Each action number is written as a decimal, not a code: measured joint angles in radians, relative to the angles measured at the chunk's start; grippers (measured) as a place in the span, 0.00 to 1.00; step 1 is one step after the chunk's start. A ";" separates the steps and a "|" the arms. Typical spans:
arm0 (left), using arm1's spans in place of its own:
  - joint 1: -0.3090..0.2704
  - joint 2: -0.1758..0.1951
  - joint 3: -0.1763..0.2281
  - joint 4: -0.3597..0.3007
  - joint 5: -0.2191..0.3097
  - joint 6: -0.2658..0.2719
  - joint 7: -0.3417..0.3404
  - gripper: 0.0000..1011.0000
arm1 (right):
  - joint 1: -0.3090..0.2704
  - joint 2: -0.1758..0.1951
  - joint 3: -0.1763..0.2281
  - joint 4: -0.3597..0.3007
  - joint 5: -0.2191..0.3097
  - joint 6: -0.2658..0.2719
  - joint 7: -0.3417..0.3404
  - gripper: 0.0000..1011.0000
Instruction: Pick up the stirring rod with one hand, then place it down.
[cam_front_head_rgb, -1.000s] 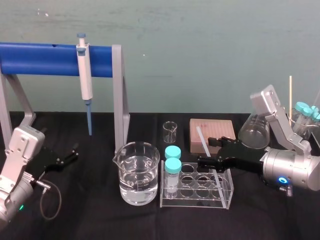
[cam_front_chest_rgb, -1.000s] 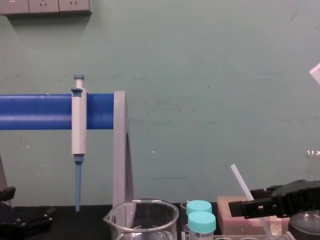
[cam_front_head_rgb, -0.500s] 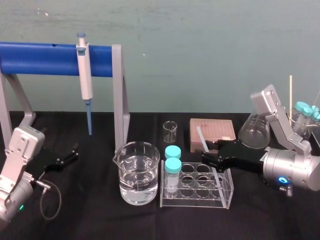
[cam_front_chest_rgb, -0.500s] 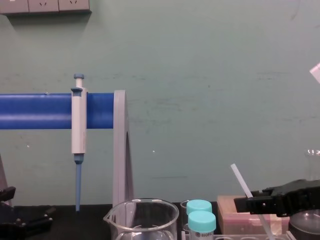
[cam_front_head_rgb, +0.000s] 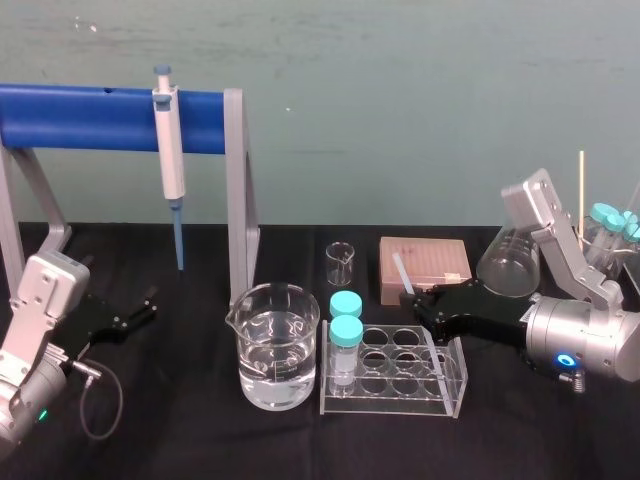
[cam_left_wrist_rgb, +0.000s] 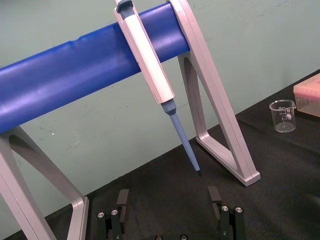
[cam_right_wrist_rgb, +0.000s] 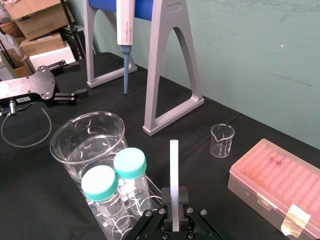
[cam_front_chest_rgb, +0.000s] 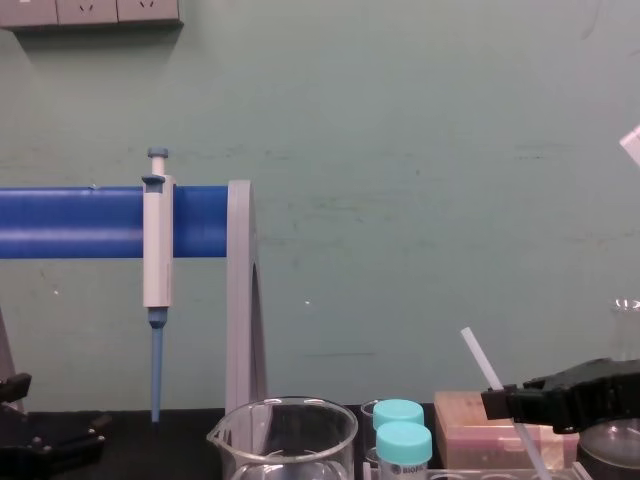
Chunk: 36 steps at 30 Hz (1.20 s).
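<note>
At tube rack (cam_front_head_rgb: 456, 393) | right pincer (cam_front_head_rgb: 416, 301) clamps thin translucent-white stirring rod (cam_front_head_rgb: 400, 272), tilted | left pincer (cam_front_head_rgb: 145, 308) parked, agape

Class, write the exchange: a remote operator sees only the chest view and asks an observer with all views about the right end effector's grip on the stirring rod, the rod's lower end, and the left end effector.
Operator: Is the right end effector shut on the stirring rod?
Observer: Yes, the right wrist view shows its fingers closed on the rod.
Operator: Where is the rod's lower end?
Observer: The head view shows it inside the clear tube rack, on the rack's right side.
Operator: And the left end effector?
Observer: The left wrist view shows it open, holding nothing.
</note>
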 joint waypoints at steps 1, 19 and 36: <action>0.000 0.000 0.000 0.000 0.000 0.000 0.000 0.99 | 0.000 0.000 0.000 0.000 0.000 0.000 0.000 0.07; 0.000 0.000 0.000 0.000 0.000 0.000 0.000 0.99 | -0.129 -0.039 0.109 -0.034 0.000 -0.317 -0.017 0.07; 0.000 0.000 0.000 0.000 0.000 0.000 0.000 0.99 | -0.214 -0.056 0.204 -0.082 0.009 -0.463 0.033 0.07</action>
